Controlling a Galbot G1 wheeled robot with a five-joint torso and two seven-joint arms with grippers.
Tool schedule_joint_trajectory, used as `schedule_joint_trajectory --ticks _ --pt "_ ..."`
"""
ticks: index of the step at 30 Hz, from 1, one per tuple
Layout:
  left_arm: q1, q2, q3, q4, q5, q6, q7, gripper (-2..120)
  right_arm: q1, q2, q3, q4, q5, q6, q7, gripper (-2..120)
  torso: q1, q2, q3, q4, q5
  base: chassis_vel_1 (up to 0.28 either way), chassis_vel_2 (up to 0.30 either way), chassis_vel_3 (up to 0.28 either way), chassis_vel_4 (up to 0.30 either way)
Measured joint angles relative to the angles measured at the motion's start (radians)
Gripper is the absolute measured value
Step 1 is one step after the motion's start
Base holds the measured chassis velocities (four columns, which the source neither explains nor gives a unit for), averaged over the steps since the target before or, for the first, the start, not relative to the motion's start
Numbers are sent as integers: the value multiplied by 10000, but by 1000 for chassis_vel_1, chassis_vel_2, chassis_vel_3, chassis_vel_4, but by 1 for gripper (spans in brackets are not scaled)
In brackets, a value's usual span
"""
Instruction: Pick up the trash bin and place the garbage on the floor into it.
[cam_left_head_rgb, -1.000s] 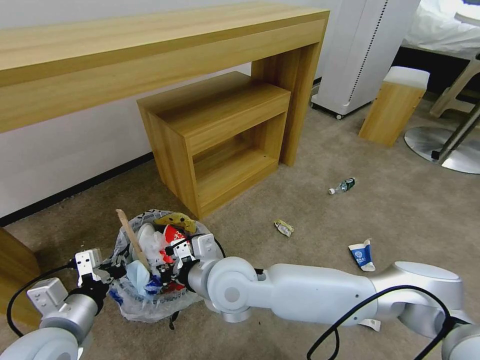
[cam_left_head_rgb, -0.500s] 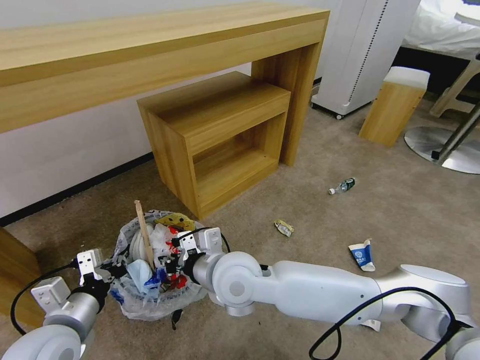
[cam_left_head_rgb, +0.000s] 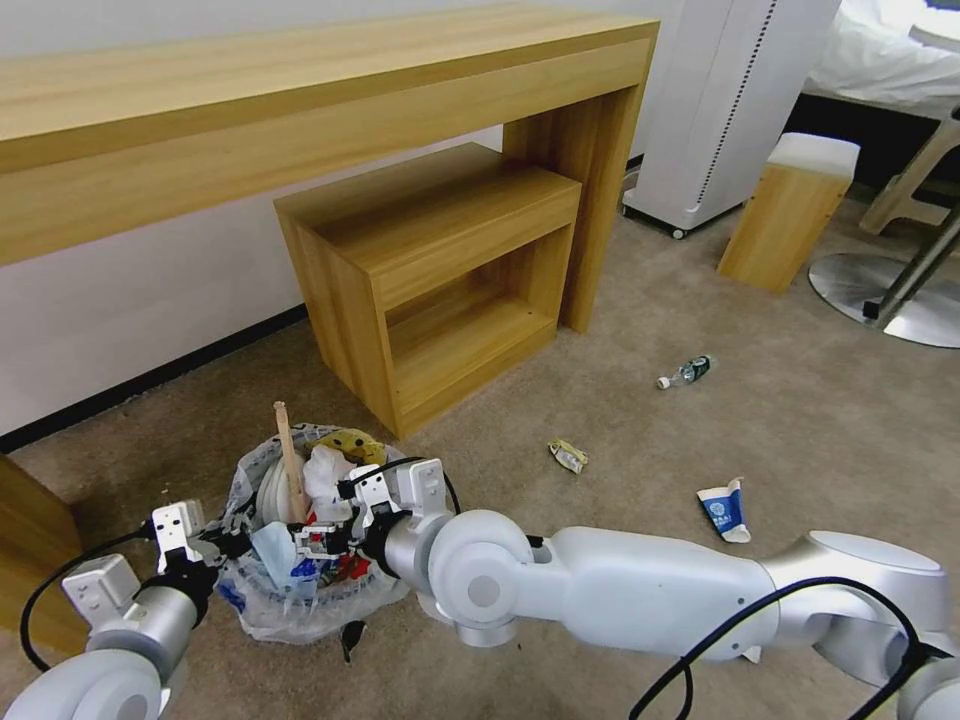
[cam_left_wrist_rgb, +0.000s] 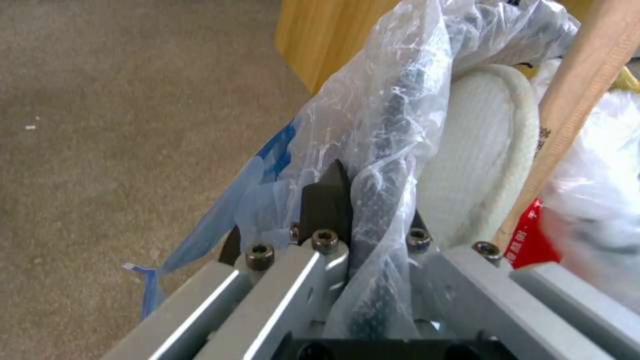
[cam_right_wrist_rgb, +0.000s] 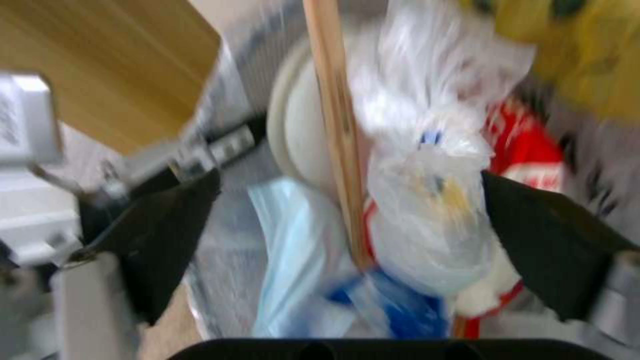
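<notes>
Trash bin sits on the beige floor just below my right gripper, stuffed full: white slipper, red wrapper, pale blue face mask, crumpled clear plastic. Wooden stick stands nearly upright out of the load; a second ago it leaned well over to my left, half a second ago less so. My left gripper is clamped on the bin's bag-covered rim, pads pinching crinkled liner, same hold as before. My right gripper hangs over the bin mouth with its pads spread wide, nothing between them but the heap beneath; the wrist has edged slightly toward my left gripper since the last frame. Beyond my right forearm, unchanged on the carpet: crushed wrapper, blue-white carton, small clear bottle. Wooden side table stands just past the bin.
</notes>
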Motion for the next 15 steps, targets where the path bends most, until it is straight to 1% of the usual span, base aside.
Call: schedule_joint_trajectory --ticks 2,6,7,12,15 --pt "-40 3 14 30 8 0 0 1 -21 -162 105 82 -127 176 -295 100 0 0 0 1 0 0 0 0 0" --pt "-85 17 13 21 0 9 -27 1 -66 -356 197 95 -73 336 -699 100 0 1 0 -2 0 0 0 0 0" --pt "-83 4 16 -30 -8 26 -36 1 -114 -418 160 -43 -88 481 -990 100 0 0 0 1 0 0 0 0 0" --pt "-66 -13 23 -57 -8 26 -40 1 -206 -406 60 -221 -46 569 -1113 100 0 0 0 0 1 0 0 0 0" --pt "-67 14 9 -6 -6 28 -36 1 -184 -485 44 -118 371 248 -778 100 0 0 0 1 0 0 0 0 0"
